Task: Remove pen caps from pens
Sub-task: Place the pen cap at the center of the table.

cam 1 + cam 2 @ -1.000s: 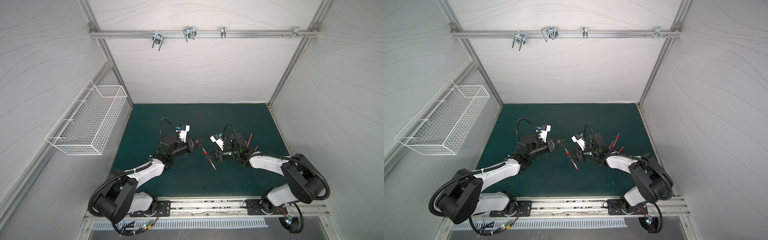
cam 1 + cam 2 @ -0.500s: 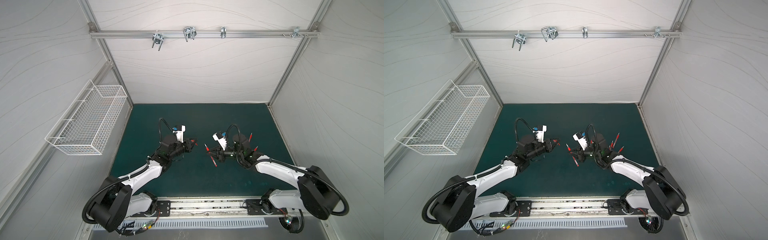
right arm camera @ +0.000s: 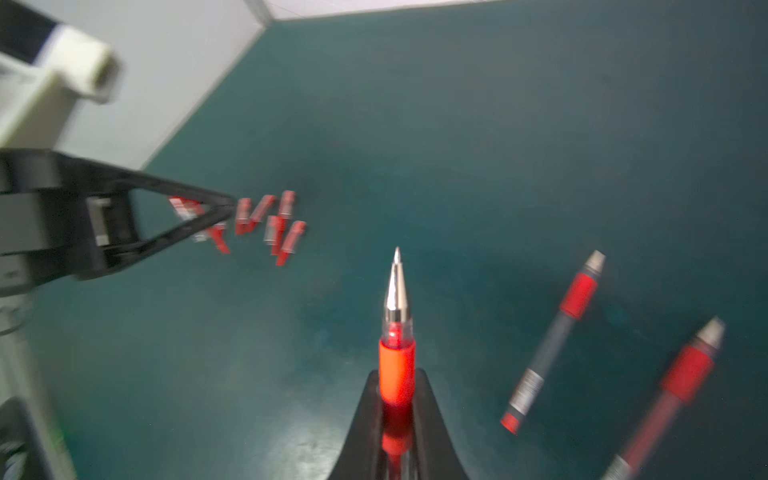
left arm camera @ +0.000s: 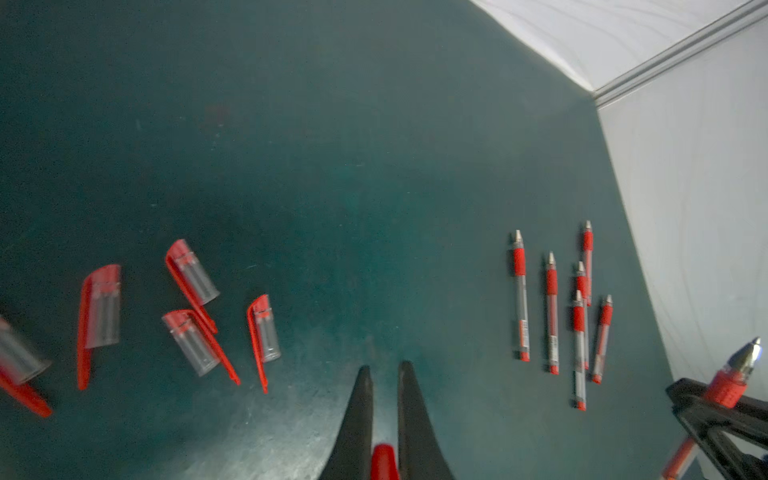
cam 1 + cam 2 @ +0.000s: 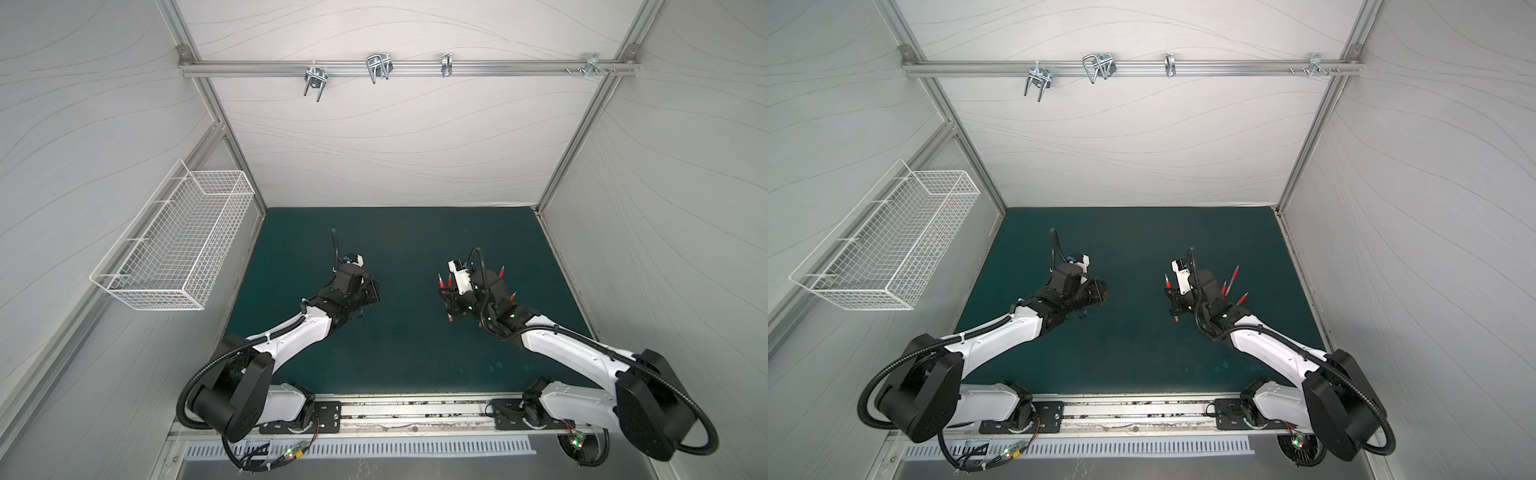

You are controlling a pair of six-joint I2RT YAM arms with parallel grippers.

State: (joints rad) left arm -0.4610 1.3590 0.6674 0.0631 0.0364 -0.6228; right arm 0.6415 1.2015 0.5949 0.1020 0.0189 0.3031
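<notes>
The left pincer (image 4: 385, 366) is clenched on a red cap (image 4: 384, 463); the right pincer (image 3: 397, 373) grips an uncapped pen (image 3: 397, 316). Loose caps (image 4: 191, 286) and bare pens (image 4: 520, 299) lie well apart on the surface (image 4: 353, 166).

No legible text or labels

Pens (image 4: 552, 316) — 7 total, incl. 1 held; pen caps (image 4: 104, 316) — 7 vis., incl. 1 held.

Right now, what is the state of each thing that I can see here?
left gripper: shut on the held cap, only its red end visible
right gripper: shut on the held pen, uncapped, tip bare
loose caps: off, lying on the mat
loose pens: uncapped, lying flat on the mat
</notes>
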